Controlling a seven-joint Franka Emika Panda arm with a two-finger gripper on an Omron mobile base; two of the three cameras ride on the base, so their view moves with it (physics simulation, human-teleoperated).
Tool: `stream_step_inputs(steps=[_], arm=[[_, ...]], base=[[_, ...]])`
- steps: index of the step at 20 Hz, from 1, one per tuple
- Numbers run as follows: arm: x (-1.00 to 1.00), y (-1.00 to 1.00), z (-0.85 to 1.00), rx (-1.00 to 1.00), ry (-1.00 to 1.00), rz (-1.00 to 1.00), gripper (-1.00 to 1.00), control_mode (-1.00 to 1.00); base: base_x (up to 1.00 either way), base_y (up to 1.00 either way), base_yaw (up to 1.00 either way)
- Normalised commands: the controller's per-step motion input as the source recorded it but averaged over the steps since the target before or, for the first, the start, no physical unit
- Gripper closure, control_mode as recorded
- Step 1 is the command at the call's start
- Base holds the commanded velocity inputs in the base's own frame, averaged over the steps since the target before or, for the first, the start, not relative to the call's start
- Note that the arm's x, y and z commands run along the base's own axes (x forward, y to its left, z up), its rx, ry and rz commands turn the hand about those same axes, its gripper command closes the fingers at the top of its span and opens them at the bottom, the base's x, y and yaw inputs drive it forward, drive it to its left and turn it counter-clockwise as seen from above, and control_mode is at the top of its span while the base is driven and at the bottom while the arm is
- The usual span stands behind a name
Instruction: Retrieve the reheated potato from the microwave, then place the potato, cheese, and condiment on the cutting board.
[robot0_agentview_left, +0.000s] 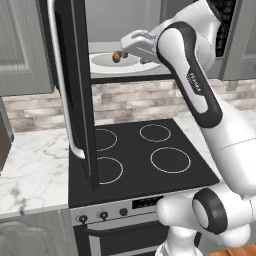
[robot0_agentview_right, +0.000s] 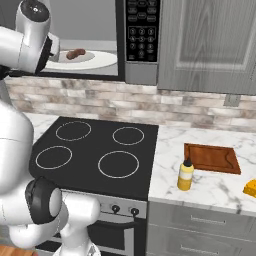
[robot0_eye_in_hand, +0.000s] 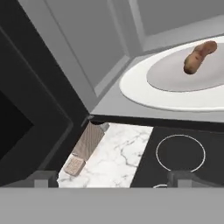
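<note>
Three views: left base, right base, hand.
Fingers (robot0_eye_in_hand: 43, 177): spread wide, nothing between them; in the hand view the two dark tips rise far apart at the bottom, one at each side.
Gripper (robot0_eye_in_hand: 113, 179): outside the microwave (robot0_agentview_right: 141, 35), just short of its open front; the arm reaches up to it in the left base view.
Potato (robot0_eye_in_hand: 199, 56): ahead of the fingers and off toward the right-hand tip, well apart from both; it lies on the round white plate (robot0_eye_in_hand: 144, 89) inside the cavity. In the left base view the potato (robot0_agentview_left: 116, 56) sits just beyond the hand's front end; whether anything touches there I cannot tell.
Microwave door (robot0_agentview_left: 70, 90): swung fully open, standing off to the left of the fingers, long grey handle (robot0_agentview_left: 61, 90) on its face.
Stove top (robot0_agentview_right: 95, 150): black, four white rings, below the fingers.
Cutting board (robot0_agentview_right: 212, 158): on the marble counter (robot0_agentview_right: 210, 185) right of the stove, far off to the fingers' right and well below them; bare.
Condiment (robot0_agentview_right: 185, 174): yellow bottle, upright on the counter just beside the board's near left corner, not on it.
Cheese (robot0_agentview_right: 250, 188): yellow-orange chunk at the right edge of the right base view, on the counter, near the board's front right corner, apart from it.
</note>
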Motion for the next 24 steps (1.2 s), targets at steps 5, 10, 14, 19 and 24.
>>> stream_step_inputs(steps=[5,10,14,19,24], arm=[[0.6,-0.23,-0.02,-0.21,-0.08,-0.19,-1.0,-1.0],[0.54,-0.12,-0.24,-0.09,-0.01,-0.2,-1.0,-1.0],[0.59,-0.03,-0.18,-0.03,-0.01,-0.22,-1.0,-1.0],[0.59,0.0,-0.05,-0.01,-0.03,-0.16,-1.0,-1.0],[0.63,0.0,-0.01,0.0,0.0,-0.09,-1.0,-1.0]], base=[[0.0,0.0,0.0],[0.0,0.0,0.0],[0.0,0.0,0.0],[0.0,0.0,0.0],[0.0,0.0,0.0]])
